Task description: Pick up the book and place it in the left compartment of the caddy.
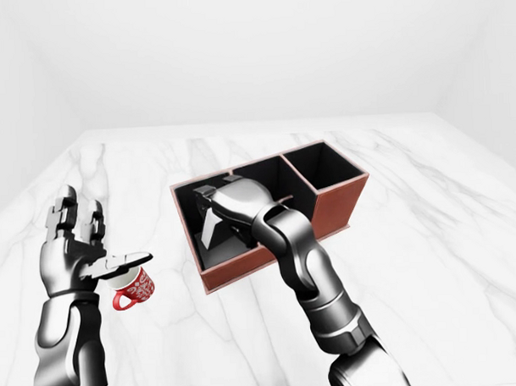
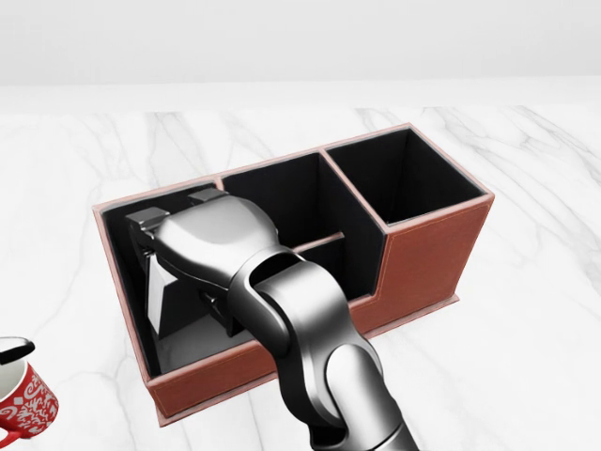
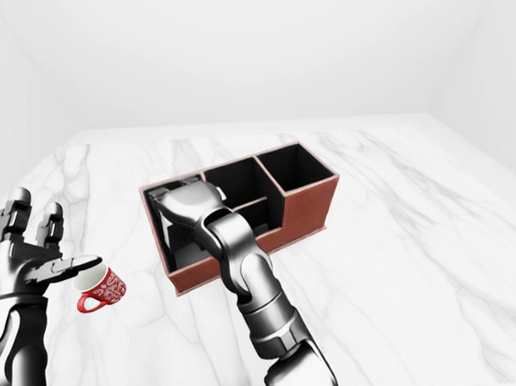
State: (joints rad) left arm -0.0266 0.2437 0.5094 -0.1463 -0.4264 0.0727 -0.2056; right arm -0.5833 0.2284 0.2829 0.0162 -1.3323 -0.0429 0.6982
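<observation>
Right arm: enters from the bottom of the head view, forearm rising and bending at the wrist toward the upper left. Right hand [image 2: 178,272]: turned palm-down, back of the hand facing the camera, its dark fingertips [image 2: 141,222] pointing away and downward; the fingers close round a thin pale slab held upright beneath the palm. Left arm: rises along the left edge of the left-eye view, forearm nearly vertical. Left hand [image 1: 78,250]: raised, palm facing inward, fingers [image 1: 64,212] extended upward and spread, thumb projecting to the right; it grips nothing.
</observation>
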